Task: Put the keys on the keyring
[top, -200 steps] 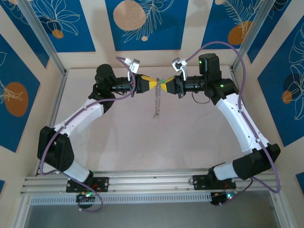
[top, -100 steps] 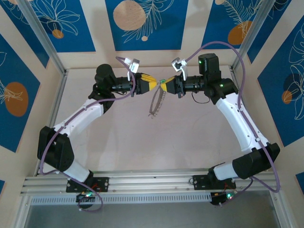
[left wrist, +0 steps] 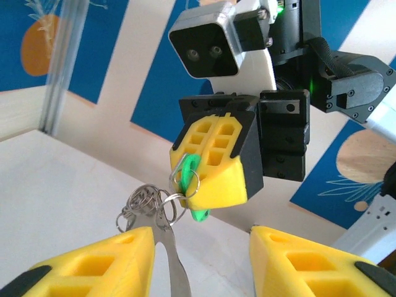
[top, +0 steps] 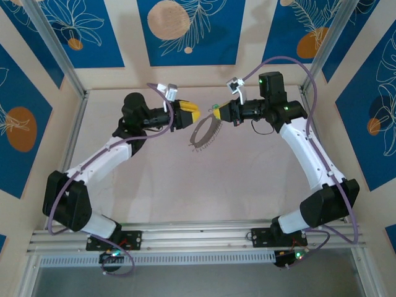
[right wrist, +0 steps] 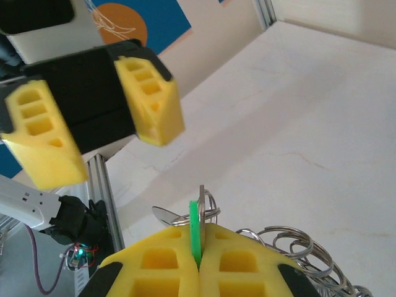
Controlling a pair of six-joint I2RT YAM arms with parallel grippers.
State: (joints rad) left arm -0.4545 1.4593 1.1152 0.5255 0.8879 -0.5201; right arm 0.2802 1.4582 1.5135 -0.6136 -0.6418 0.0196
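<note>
Gripping the green key (right wrist: 195,230) edge-on in the clenched right claw (top: 216,112), raised over the far part of the worktop (top: 185,185). Dangling the keyring (top: 204,132) of grey coils from that key, down and leftward. Holding the left claw (top: 193,114) released, pads wide apart, facing the right one, near but not touching.

The tiny green key (right wrist: 195,230) stands edge-on, pinched in the closed right end effector (top: 218,112) — a thin metal ring loops through its head. From there the keyring (top: 203,132) — an oval grey metal loop with small wire rings along its edge — hangs down and leftward.
</note>
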